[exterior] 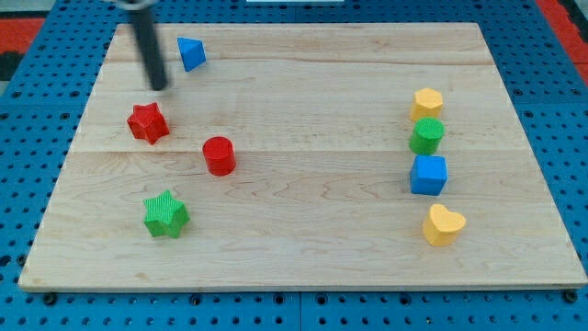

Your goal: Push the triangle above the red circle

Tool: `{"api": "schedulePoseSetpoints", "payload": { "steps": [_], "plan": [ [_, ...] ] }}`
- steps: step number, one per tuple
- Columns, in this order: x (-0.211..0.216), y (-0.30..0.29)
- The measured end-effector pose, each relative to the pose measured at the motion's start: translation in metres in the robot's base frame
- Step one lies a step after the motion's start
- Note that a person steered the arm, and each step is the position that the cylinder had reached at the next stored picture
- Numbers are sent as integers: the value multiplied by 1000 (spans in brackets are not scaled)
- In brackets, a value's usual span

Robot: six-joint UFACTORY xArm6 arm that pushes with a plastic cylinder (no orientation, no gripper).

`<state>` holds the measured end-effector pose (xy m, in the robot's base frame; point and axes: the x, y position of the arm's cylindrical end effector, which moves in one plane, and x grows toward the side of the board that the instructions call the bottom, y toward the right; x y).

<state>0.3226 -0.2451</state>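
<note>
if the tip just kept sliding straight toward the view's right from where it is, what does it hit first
Most likely the yellow hexagon. My tip sits just to the blue triangle's left and slightly lower in the view, so it should slip past below it; depth is hard to judge. Beyond that, the board looks free up to the hexagon.

No text, label, brand, number or sign can be read anywhere in the camera view. The wooden surface [303, 257] is seen unmarked, the coloured blocks upon it are unlettered, and nothing is printed on the blue pegboard [37, 74] around it.
</note>
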Motion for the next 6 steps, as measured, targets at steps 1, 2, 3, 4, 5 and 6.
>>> {"api": "schedulePoseSetpoints", "payload": {
  "steps": [1, 2, 3, 4, 5, 6],
  "plan": [
    [-65, -21],
    [-82, 42],
    [-78, 109],
    [-82, 110],
    [-97, 66],
    [-88, 73]
  ]
}}
